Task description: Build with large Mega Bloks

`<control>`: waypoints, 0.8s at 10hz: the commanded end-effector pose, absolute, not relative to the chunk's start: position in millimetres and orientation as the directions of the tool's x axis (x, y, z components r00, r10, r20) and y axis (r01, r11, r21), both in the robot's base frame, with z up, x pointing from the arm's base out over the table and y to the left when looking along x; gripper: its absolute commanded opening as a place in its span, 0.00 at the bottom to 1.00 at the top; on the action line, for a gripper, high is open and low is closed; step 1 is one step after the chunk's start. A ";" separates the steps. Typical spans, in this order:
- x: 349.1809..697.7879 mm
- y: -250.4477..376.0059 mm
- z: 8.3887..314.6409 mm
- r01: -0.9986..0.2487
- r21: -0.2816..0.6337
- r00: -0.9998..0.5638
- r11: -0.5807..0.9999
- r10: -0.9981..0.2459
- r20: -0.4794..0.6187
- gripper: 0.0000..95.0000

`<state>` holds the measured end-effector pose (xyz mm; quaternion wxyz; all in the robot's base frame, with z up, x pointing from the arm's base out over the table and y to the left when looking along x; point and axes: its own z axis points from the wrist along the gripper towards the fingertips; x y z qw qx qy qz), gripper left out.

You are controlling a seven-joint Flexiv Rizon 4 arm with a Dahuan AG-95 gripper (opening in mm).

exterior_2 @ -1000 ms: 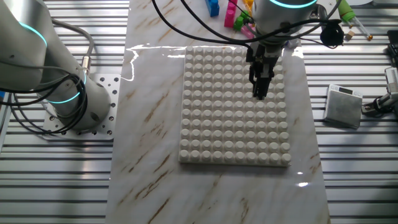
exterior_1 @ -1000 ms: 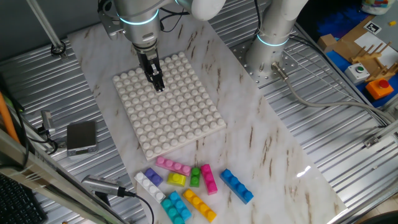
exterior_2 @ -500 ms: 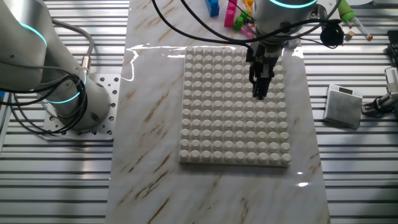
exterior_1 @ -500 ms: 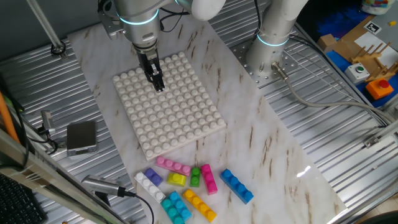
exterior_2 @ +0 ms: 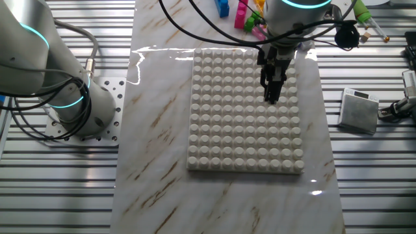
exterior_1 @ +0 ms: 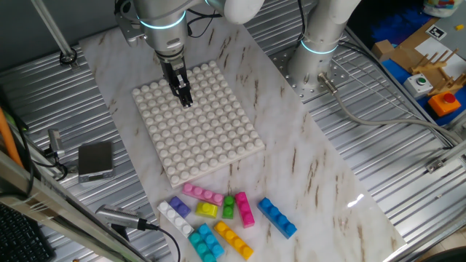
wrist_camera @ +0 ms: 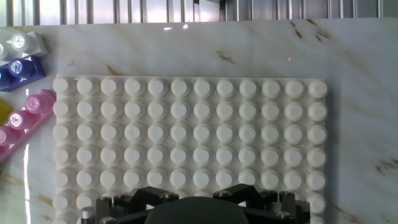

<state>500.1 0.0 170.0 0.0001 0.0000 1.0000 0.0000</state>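
A white studded baseplate [exterior_1: 211,138] lies on the marble board, with nothing on it. My gripper [exterior_1: 186,102] points down over its far left part, tips well above the studs, fingers together and empty; it also shows in the other fixed view [exterior_2: 272,99]. The Mega Bloks lie loose near the front edge: pink [exterior_1: 202,193], purple, white, short yellow [exterior_1: 207,210], green [exterior_1: 228,207], magenta [exterior_1: 245,209], blue [exterior_1: 277,217], cyan [exterior_1: 206,242], orange [exterior_1: 234,240]. The hand view shows the baseplate [wrist_camera: 186,130], the pink brick [wrist_camera: 25,121] and the purple and white bricks [wrist_camera: 18,59] at left.
A second arm's base [exterior_1: 320,44] stands bolted behind the board at the right. A small grey box [exterior_1: 95,160] with a cable sits left of the baseplate. Cardboard and coloured parts [exterior_1: 429,65] lie at the far right.
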 end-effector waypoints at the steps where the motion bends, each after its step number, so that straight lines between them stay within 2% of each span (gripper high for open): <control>1: 500.0 0.0 170.0 0.004 0.016 -1.000 1.000 0.004 -0.029 0.00; 8: 499.9 0.0 170.0 -0.027 0.009 -0.999 1.000 -0.027 -0.026 0.00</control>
